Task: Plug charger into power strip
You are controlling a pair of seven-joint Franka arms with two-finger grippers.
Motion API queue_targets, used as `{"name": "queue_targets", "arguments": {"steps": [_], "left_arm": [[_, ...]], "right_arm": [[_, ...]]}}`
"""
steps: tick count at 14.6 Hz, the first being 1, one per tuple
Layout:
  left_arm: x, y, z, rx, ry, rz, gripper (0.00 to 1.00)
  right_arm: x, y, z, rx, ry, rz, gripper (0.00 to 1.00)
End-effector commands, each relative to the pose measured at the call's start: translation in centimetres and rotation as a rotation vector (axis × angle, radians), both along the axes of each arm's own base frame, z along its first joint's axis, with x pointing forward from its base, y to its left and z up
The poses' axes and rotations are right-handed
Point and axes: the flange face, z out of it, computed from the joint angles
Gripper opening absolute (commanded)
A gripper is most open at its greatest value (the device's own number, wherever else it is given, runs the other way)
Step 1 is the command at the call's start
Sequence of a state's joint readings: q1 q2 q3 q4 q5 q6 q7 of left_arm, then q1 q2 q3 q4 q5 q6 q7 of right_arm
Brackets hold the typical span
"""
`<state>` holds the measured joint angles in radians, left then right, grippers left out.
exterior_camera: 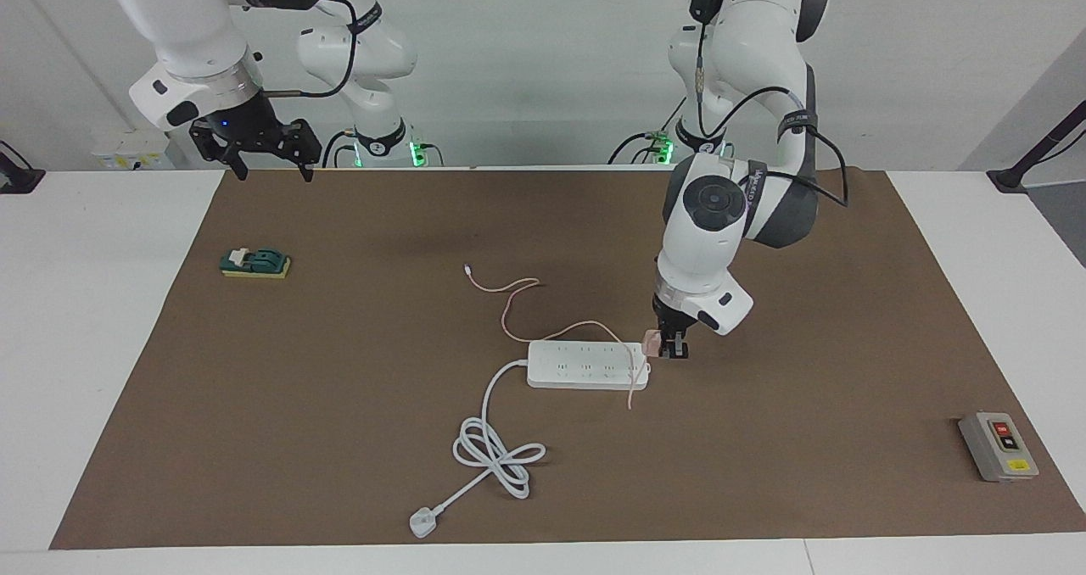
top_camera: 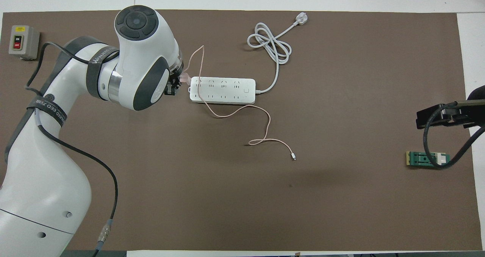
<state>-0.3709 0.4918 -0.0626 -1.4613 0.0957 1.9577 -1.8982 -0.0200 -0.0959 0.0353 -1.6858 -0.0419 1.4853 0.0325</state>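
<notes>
Brown matting (exterior_camera: 339,439) is spread over most of the white tabletop (exterior_camera: 93,320), and a plain pale wall is seen where the two arm bases stand.

Near the middle of the mat the power strip (exterior_camera: 585,365) is laid flat, its length running between the two arms' ends of the tabletop. From its end toward the right arm a thick white cord (exterior_camera: 492,448) is led away from the robots, is bundled in several loops and is ended by a white plug (exterior_camera: 422,522) near the mat's edge.

The charger (exterior_camera: 652,343) is gripped by the closed jaws of the left gripper (exterior_camera: 674,350), and it is held just beside the strip's end toward the left arm; whether it touches the strip cannot be told. Its thin pink cable (top_camera: 242,115) is draped across that end of the strip and is trailed over the mat toward the robots, where its small connector (top_camera: 293,157) is rested.

The right gripper (exterior_camera: 270,170) is held over the mat's edge by its own base, jaws spread wide and holding nothing; that arm is kept waiting. A small green block (exterior_camera: 255,263) is seen on the mat toward the right arm's end, and a grey switch box (exterior_camera: 998,446) with red and yellow buttons is set at the mat's corner toward the left arm's end.
</notes>
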Motion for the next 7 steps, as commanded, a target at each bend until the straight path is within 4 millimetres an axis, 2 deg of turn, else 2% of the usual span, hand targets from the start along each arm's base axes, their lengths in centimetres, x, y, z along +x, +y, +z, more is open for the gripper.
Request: {"name": "queue_targets", "arguments": {"steps": [1,3,4,7], "left_arm": [[0.6,0.7,-0.1,0.035,-0.029,0.003,0.00],[-0.1,-1.4,0.4,0.022,-0.014,-0.016,0.00],[-0.4,-4.1,1.1,-0.001,-0.024,-0.032,0.00],[-0.3,-9.6,4.2,-0.065,-0.043,0.007,0.00]], "right_arm": [[-0.5,-0.1,0.4,-0.001,0.001,0.020,1.00],[-0.5,-0.1,0.3,-0.001,0.002,0.020,1.00],[-0.4,0.0,0.3,-0.001,-0.001,0.020,1.00],[-0.4,0.0,0.4,-0.001,-0.004,0.020,1.00]]}}
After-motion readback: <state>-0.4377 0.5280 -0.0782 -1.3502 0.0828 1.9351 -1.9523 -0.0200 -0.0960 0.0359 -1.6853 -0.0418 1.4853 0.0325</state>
